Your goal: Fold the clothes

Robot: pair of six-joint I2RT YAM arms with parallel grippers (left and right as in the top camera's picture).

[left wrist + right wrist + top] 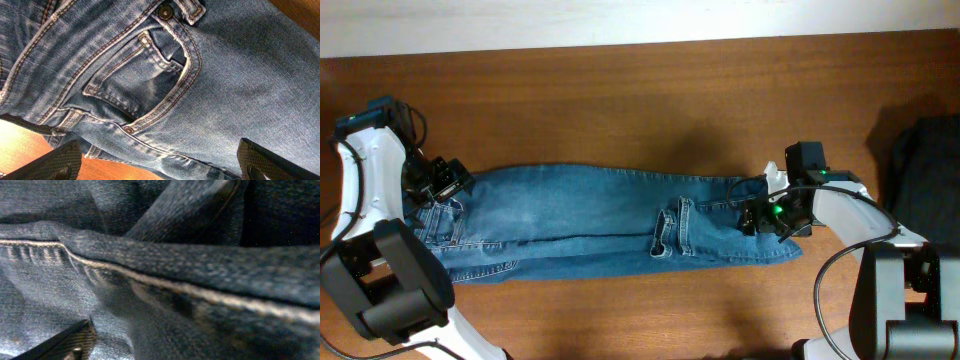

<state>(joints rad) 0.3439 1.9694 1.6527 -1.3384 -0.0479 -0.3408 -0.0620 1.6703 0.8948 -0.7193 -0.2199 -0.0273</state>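
Note:
The clothes are blue denim jeans (pixel 600 215) lying lengthwise across the wooden table (pixel 620 90), with the waist at the left and the legs folded back at the right. My left gripper (pixel 445 185) hovers over the waist end. In the left wrist view my left gripper (pixel 160 167) is open, its fingers (pixel 55 162) set wide over a front pocket (pixel 150 75) and the jeans' edge. My right gripper (pixel 757 215) is down on the folded legs. In the right wrist view a stitched hem fold (pixel 190 280) fills the frame. Only one finger (pixel 70 342) shows, far to the left, and denim hides the other.
A dark cloth bundle (pixel 930 180) lies at the table's right edge. The table's pale far edge (pixel 520 25) runs along the top. Both arm bases stand at the front corners.

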